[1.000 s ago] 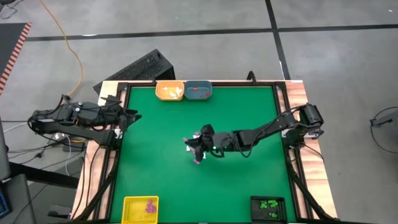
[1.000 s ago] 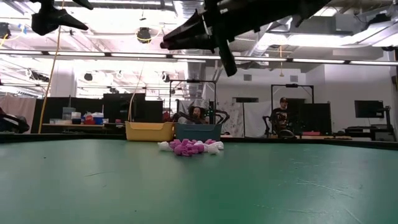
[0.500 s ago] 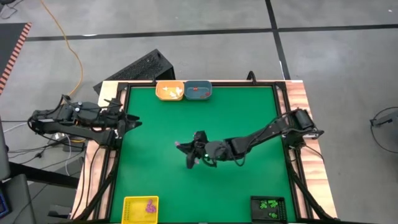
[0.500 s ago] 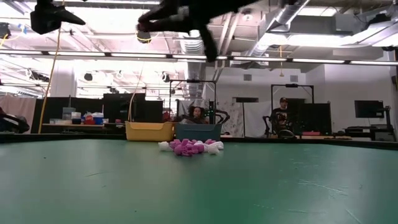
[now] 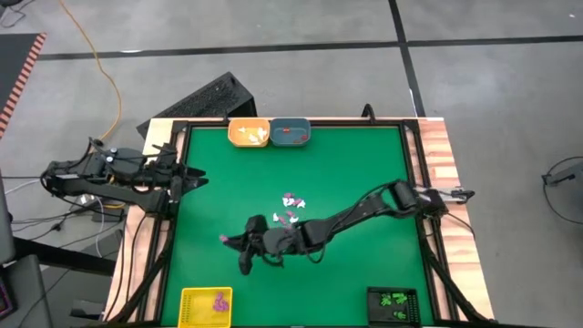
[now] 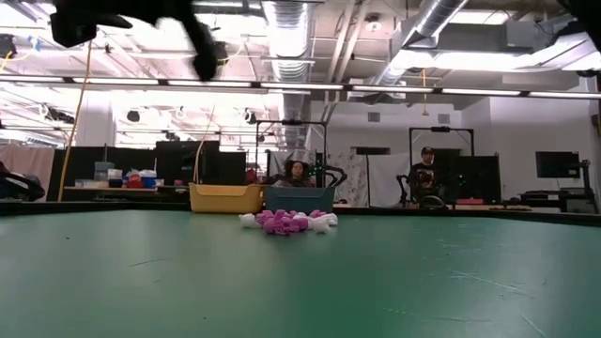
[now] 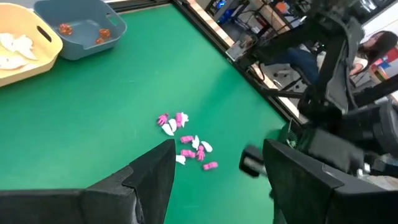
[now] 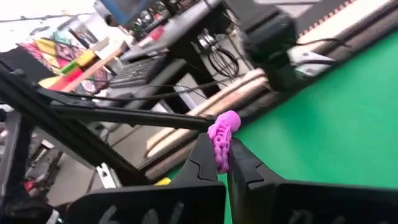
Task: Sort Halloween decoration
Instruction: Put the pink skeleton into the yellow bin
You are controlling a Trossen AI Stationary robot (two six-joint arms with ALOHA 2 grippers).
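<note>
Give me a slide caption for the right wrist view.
Right gripper pinches a purple trinket above the green table.

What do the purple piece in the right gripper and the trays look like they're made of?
The purple piece, pinched in the right gripper, looks like moulded plastic: uniform colour, bumpy ribbed form, slight sheen. The orange tray and blue tray also look like smooth plastic, with rounded rims and even colour. The black tray is too small to judge.

The green counter point(image 5: 364, 155) carries four trays: orange point(image 5: 248, 133) and blue point(image 5: 291, 132) well beyond the right fingers point(image 5: 239, 254), yellow point(image 5: 206, 307) near them, black point(image 5: 393, 303). Trinkets point(image 5: 290, 207) lie mid-counter.
</note>
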